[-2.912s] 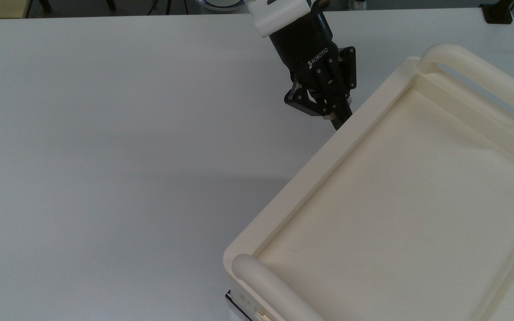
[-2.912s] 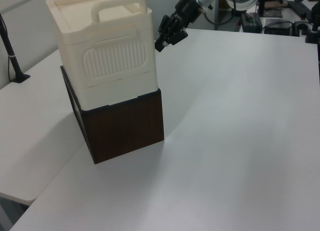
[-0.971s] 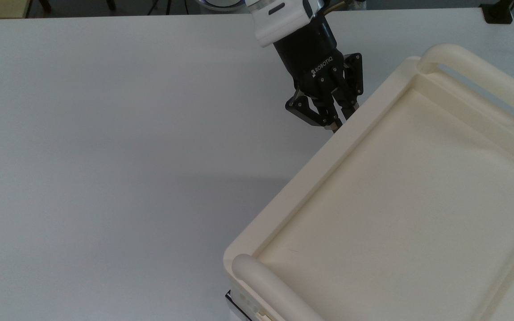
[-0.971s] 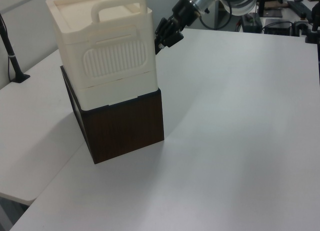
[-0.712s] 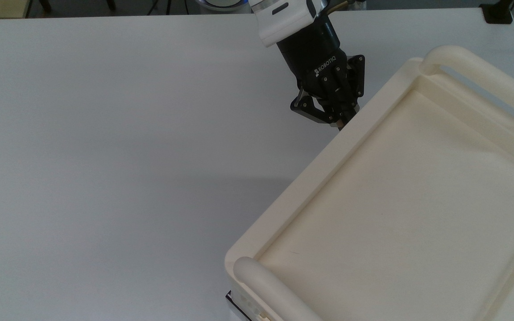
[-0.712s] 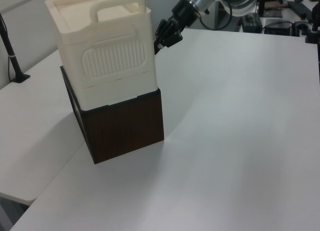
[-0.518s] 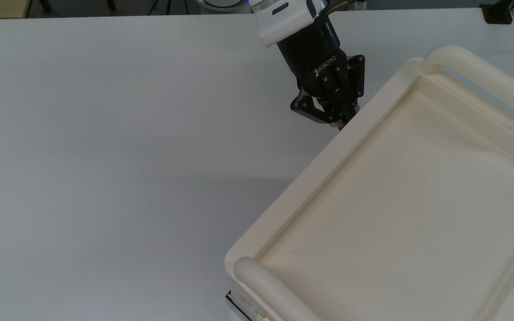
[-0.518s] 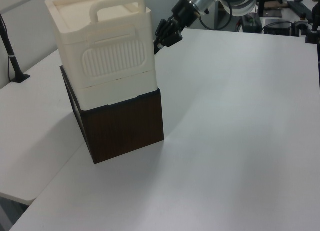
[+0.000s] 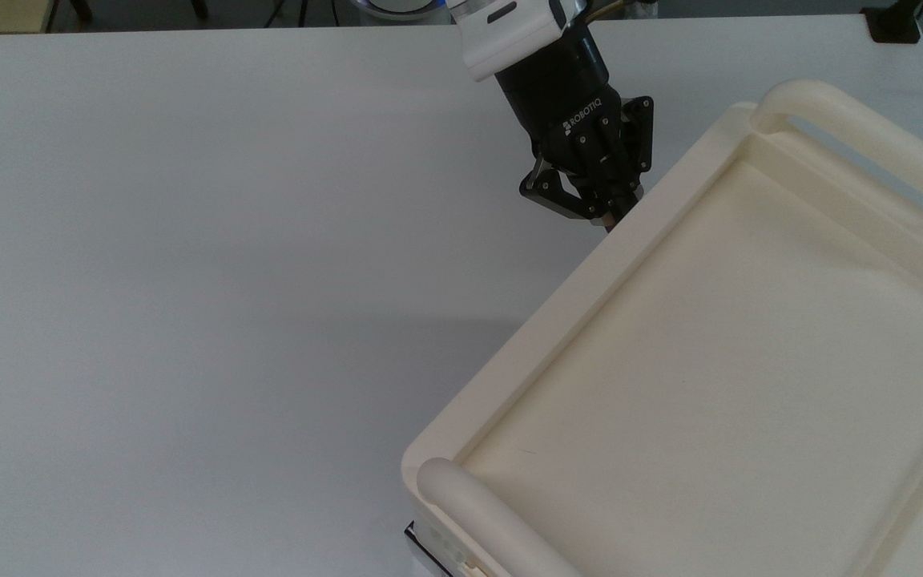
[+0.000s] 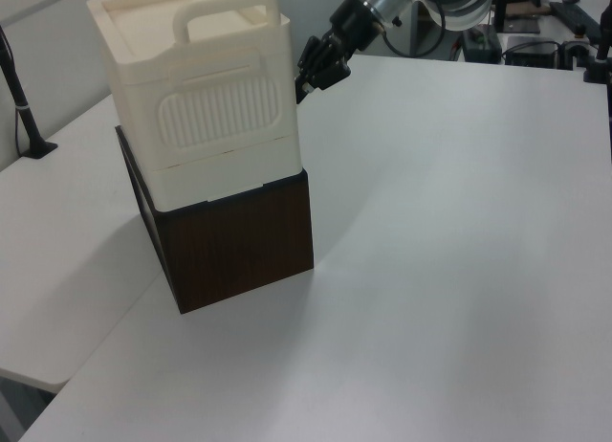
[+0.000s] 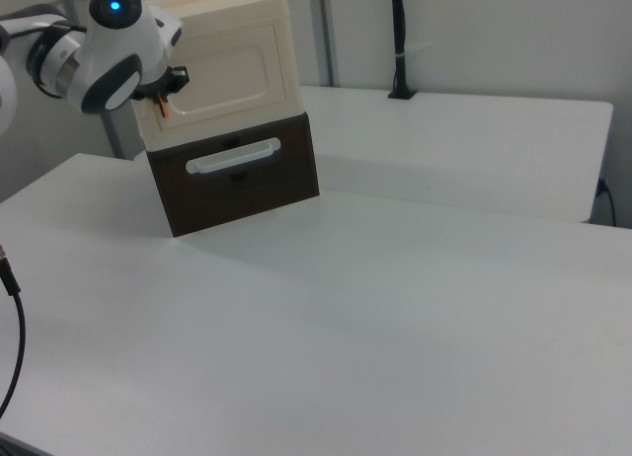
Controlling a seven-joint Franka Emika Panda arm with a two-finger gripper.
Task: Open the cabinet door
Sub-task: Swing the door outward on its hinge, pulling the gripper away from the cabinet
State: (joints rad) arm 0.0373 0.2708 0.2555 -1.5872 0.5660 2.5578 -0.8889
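Black two-finger gripper slants down against the cream-white cabinet door, fingers pinched on its copper-coloured bar handle, which stands upright.

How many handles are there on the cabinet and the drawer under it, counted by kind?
thick cream bars on top: 2
white drawer handle: 1
copper door handle: 1
Total: 4

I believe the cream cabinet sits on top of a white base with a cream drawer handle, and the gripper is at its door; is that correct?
Not quite: the base is dark brown wood-grain, not white, as the right view shows. The rest holds: the cream cabinet sits on it, the base carries a cream drawer handle, and the gripper is at the cabinet door.
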